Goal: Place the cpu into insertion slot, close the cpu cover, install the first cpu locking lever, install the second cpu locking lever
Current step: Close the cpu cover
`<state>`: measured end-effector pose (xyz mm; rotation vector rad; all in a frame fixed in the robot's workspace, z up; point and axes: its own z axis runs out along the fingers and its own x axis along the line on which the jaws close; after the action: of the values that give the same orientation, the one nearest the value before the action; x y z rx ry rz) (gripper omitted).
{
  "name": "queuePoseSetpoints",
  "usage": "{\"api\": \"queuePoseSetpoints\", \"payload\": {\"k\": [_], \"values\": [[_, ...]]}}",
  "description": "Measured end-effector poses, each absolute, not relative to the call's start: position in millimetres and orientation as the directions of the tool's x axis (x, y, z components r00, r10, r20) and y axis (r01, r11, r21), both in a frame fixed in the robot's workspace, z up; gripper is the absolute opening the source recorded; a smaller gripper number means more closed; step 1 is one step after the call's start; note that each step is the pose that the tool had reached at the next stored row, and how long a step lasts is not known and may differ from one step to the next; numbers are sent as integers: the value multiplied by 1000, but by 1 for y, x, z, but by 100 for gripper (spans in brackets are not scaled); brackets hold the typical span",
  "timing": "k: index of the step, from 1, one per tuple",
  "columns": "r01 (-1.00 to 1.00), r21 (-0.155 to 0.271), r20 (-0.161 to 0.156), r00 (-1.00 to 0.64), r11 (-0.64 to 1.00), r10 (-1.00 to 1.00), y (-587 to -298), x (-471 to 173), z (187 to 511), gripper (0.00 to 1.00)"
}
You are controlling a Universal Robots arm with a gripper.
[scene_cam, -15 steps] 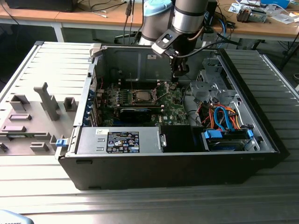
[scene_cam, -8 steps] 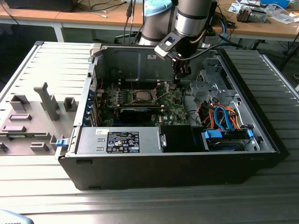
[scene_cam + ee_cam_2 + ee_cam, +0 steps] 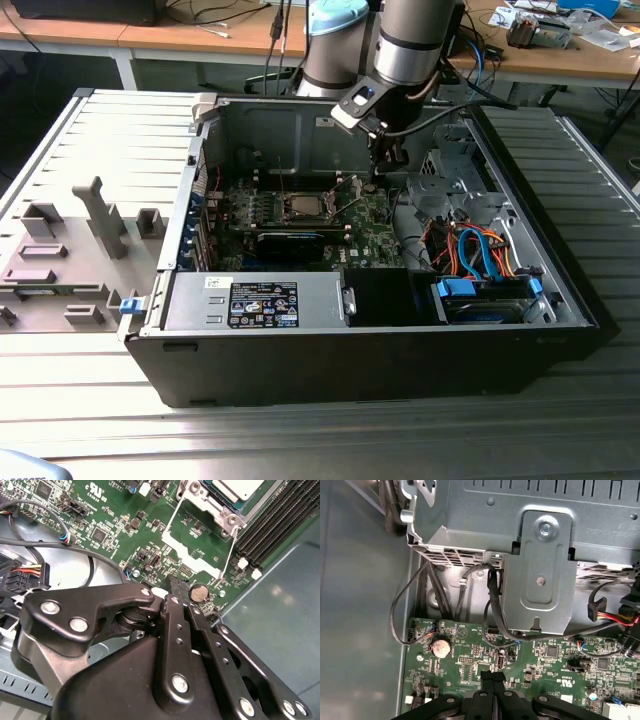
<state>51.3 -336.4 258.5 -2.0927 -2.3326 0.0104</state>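
The cpu (image 3: 300, 208) lies in the insertion slot (image 3: 300, 218) on the green board; its silvery top (image 3: 235, 489) also shows in the second wrist view. A silvery metal frame, the cpu cover (image 3: 210, 506), borders the chip. Two thin wire locking levers (image 3: 169, 522) (image 3: 231, 545) stick out from the socket over the board. My gripper (image 3: 377, 180) hangs over the board to the exterior view's right of the socket, apart from it. Its black fingers (image 3: 492, 680) are shut together with nothing between them, near a round coin battery (image 3: 440, 647).
The open black case (image 3: 360, 350) has a power supply (image 3: 265, 303) in front and a drive bay with orange and blue cables (image 3: 480, 255) at the exterior view's right. A grey metal bracket (image 3: 540, 575) and black cables (image 3: 492, 605) stand beyond the fingertips. Memory slots (image 3: 280, 520) run beside the socket.
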Motion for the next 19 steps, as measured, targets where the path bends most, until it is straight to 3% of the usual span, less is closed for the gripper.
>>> {"api": "queuePoseSetpoints", "payload": {"k": [19], "values": [[994, -11, 1, -108, 108, 994, -336, 54, 238, 11]]}}
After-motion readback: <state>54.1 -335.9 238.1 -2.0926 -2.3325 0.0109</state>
